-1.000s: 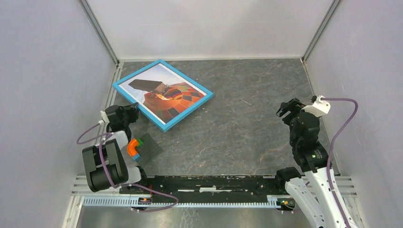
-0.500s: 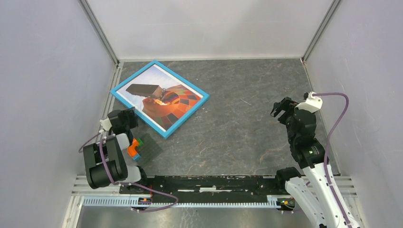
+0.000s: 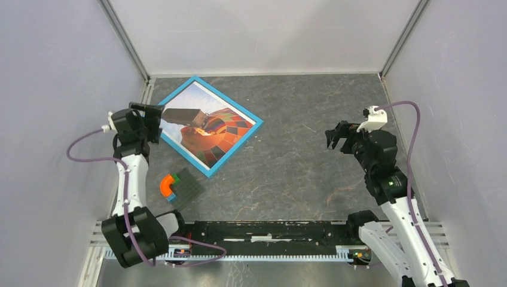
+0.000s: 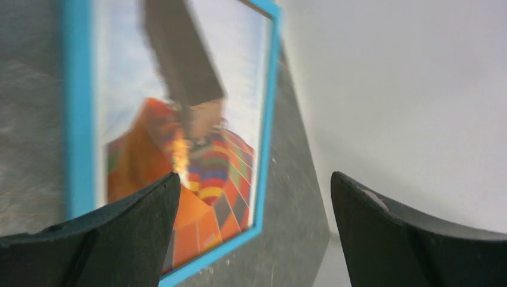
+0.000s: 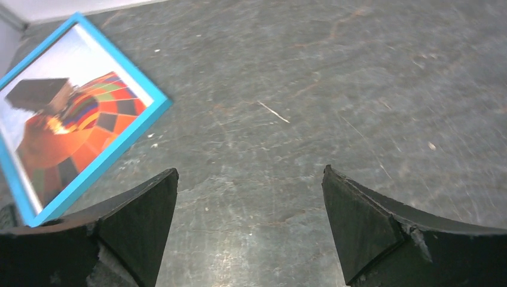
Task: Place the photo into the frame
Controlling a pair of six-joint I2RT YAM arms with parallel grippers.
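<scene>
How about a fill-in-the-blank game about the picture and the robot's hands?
1. The frame around the photo is coloured ____.
2. The photo shows a hot-air ____.
3. The left hand and the right hand are both ____, holding nothing.
4. The small orange piece lies nearer the ____ arm's base.

Missing words: blue, balloon, open, left.

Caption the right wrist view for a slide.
Open right fingers over grey table; bright blue rectangular frame holding orange balloon photo.
</scene>
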